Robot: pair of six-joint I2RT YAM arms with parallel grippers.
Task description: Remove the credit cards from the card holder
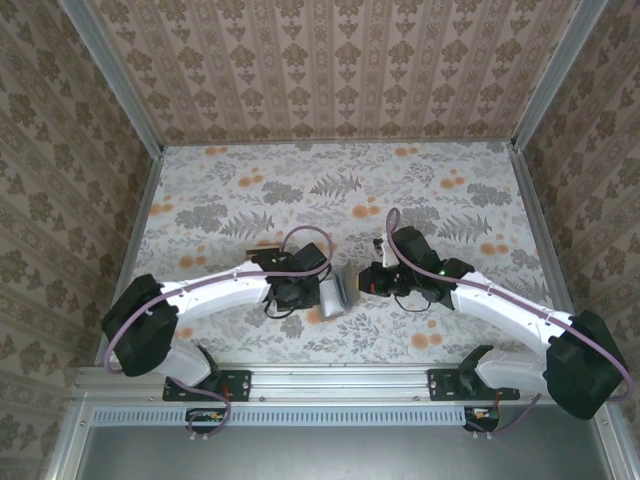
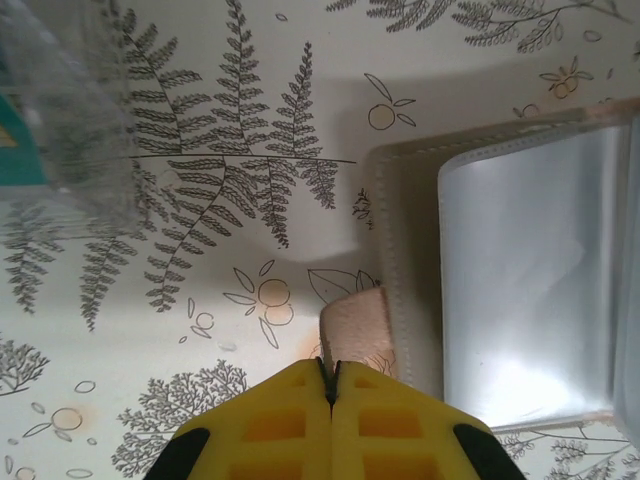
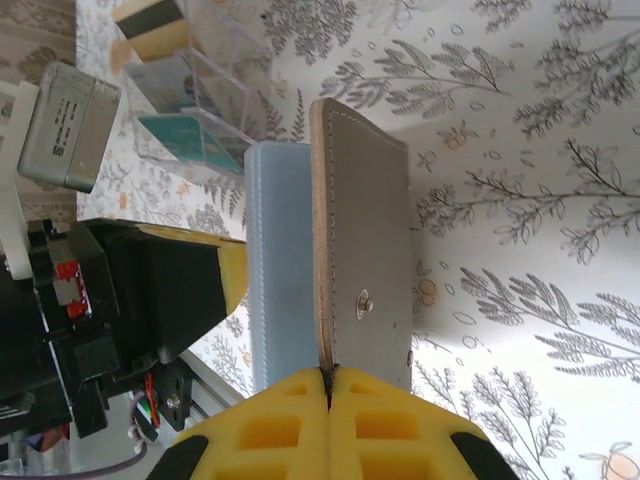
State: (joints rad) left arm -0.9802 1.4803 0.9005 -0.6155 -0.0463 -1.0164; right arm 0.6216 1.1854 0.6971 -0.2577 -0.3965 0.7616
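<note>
We hold the card holder (image 3: 365, 250): left gripper (image 2: 330, 368) pinched on its tab (image 2: 355, 322), right gripper (image 3: 328, 378) clamped on a panel (image 3: 372, 200); credit cards seemingly not yet out.

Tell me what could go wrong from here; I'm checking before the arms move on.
The right gripper pinches only the edge of the upright card holder; the panel could slip free.
The left gripper holds just a small tan tab; pulling might lose it.
The clear tray sits close; a swing could knock it.
</note>
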